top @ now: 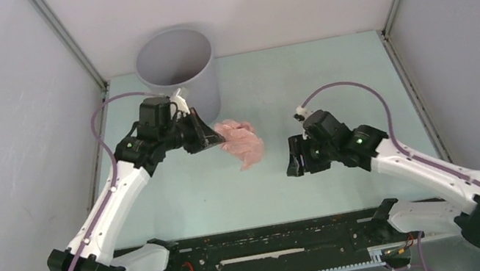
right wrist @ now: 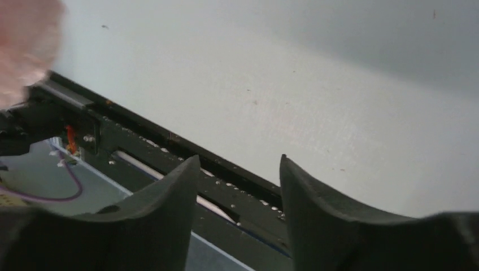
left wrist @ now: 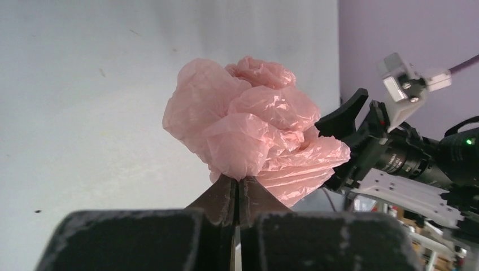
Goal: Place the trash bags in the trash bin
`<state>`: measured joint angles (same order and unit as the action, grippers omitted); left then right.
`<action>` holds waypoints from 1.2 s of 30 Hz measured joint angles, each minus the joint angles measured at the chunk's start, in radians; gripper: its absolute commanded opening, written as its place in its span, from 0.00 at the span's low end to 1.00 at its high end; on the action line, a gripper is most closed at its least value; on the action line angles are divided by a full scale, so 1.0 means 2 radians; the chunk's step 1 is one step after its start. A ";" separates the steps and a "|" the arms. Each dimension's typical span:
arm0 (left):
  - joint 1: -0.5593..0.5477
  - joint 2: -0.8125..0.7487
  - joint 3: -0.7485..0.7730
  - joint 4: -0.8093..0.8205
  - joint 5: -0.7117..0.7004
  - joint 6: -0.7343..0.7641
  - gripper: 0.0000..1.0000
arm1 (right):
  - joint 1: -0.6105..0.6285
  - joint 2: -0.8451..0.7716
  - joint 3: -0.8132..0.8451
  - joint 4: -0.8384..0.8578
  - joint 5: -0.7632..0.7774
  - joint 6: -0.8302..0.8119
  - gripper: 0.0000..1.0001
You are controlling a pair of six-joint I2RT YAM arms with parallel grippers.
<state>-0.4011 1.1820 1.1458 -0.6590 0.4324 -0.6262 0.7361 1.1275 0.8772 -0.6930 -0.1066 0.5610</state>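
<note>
Pale tabletop (top: 331, 75), grey trash bin (top: 204, 86) behind left claw (left wrist: 238, 192) tight on pink trash bag (top: 242, 144), right claw (right wrist: 238, 161) agape, empty.

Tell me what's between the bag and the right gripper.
Nothing: in the top view only a bare strip of table separates the bag, pinched in the left gripper, from the open right gripper.

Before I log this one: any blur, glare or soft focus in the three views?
Top external: evenly lit and sharp. Left wrist: trash bag crisp with small glossy highlights, left gripper soft close to the lens. Right wrist: right gripper slightly blurred, bag just a pink smear at the top-left corner.
</note>
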 measured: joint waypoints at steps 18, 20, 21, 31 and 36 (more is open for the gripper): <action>-0.002 -0.011 -0.041 0.086 0.058 -0.150 0.00 | 0.001 -0.093 0.013 0.118 -0.079 0.090 0.92; -0.004 -0.007 -0.041 0.089 0.059 -0.155 0.01 | 0.030 -0.082 0.027 0.125 -0.058 0.090 0.92; -0.006 -0.006 -0.041 0.089 0.059 -0.159 0.02 | 0.040 -0.074 0.037 0.126 -0.043 0.090 0.92; -0.047 -0.006 -0.040 0.109 0.061 -0.172 0.27 | 0.049 -0.021 0.090 0.121 0.041 0.082 0.23; -0.030 -0.027 -0.035 0.077 0.052 -0.129 0.36 | 0.052 -0.024 0.079 0.110 0.026 0.063 0.16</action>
<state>-0.4618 1.1286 1.0752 -0.5056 0.5365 -0.8848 0.8398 1.0798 1.0351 -0.4721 -0.0551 0.6876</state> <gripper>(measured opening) 0.361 0.191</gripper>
